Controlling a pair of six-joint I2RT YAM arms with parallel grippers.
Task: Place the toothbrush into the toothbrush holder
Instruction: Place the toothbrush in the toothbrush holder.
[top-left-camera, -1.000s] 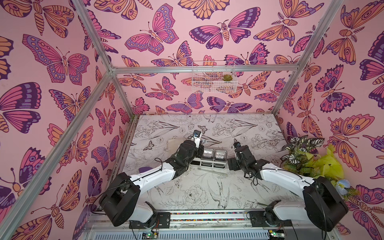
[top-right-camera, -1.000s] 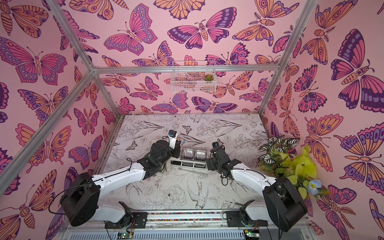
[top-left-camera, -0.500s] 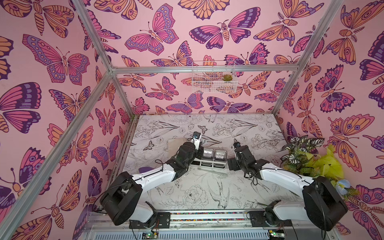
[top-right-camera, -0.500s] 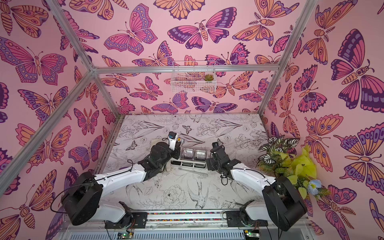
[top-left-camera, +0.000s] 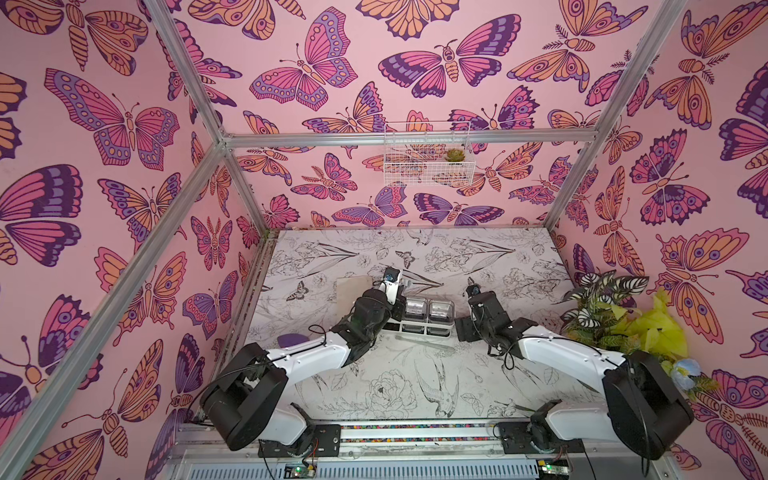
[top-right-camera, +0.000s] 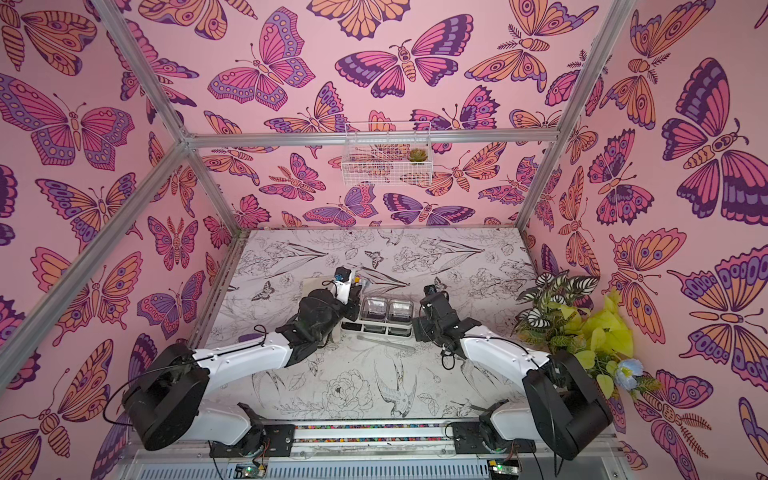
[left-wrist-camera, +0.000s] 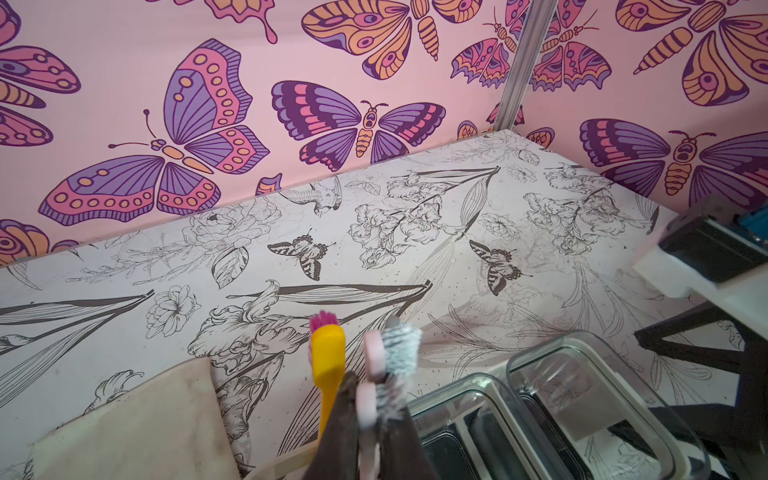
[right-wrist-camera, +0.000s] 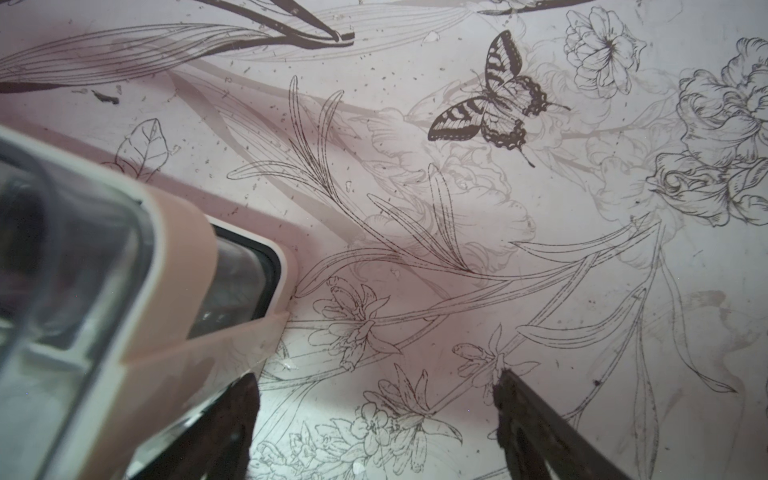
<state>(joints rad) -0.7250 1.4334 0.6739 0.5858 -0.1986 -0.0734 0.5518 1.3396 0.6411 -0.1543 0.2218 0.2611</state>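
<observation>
My left gripper (left-wrist-camera: 368, 390) is shut on a pink toothbrush (left-wrist-camera: 374, 353) with grey-white bristles, held upright at the left end of the toothbrush holder (top-left-camera: 424, 328). In both top views this gripper (top-left-camera: 397, 297) hangs over that end. A yellow toothbrush (left-wrist-camera: 328, 353) with pink bristles stands right beside the pink one. The holder's two clear cups (left-wrist-camera: 469, 419) (left-wrist-camera: 590, 386) lie just past the gripper. By the holder's right end (right-wrist-camera: 174, 257), my right gripper (right-wrist-camera: 374, 386) is open with bare table between its fingers, and one finger (right-wrist-camera: 245, 399) is close against the holder's corner.
A beige square mat (left-wrist-camera: 124, 424) lies left of the holder. A clear slender thing (top-left-camera: 424, 344) lies on the table in front of it. Leafy plants (top-left-camera: 602, 311) crowd the right edge. A white wire basket (top-left-camera: 428, 162) hangs on the back wall.
The left arm has shifted a little down and to the left with the pink toothbrush. The right arm has not moved.
</observation>
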